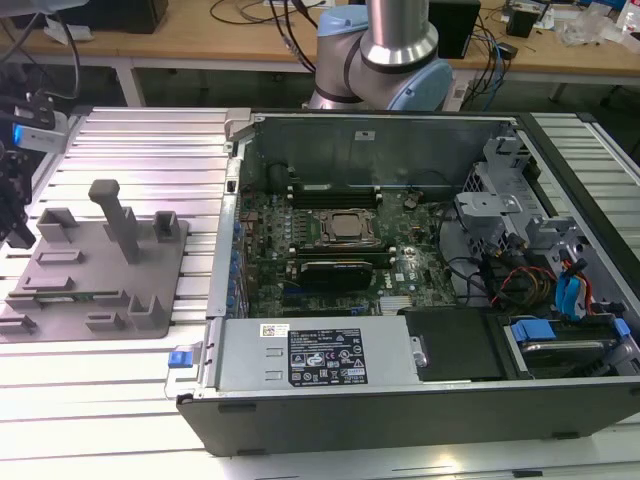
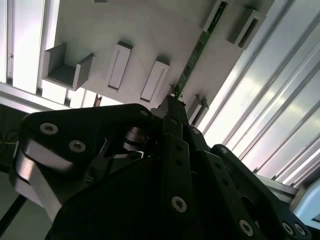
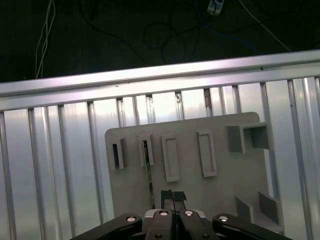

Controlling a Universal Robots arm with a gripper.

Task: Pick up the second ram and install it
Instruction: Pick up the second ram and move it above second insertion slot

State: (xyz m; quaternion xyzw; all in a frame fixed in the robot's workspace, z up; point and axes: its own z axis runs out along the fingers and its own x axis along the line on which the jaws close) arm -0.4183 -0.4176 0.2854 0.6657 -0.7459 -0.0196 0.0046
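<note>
The second ram (image 3: pixel 148 167) is a thin green stick standing on its edge in a slot of the grey holder plate (image 3: pixel 220 200). In the second wrist view the ram (image 2: pixel 197 50) runs across the plate away from my fingers. My gripper (image 3: pixel 173 196) hovers above the plate just beside the ram's near end, fingers shut together with nothing between them. In the second wrist view my gripper (image 2: pixel 172 105) hangs close over that same end. In the exterior view the ram (image 1: pixel 75 296) lies low in the plate, and my gripper (image 1: pixel 14 215) is at the far left edge.
An open computer case (image 1: pixel 300 128) sits at the exterior view's right of the plate, with the processor (image 1: pixel 346 227), memory slots (image 1: pixel 335 188) and a black card (image 1: pixel 335 270) inside. A tall grey post (image 1: pixel 118 215) rises from the plate. Ribbed aluminium table (image 1: pixel 150 130) lies all round.
</note>
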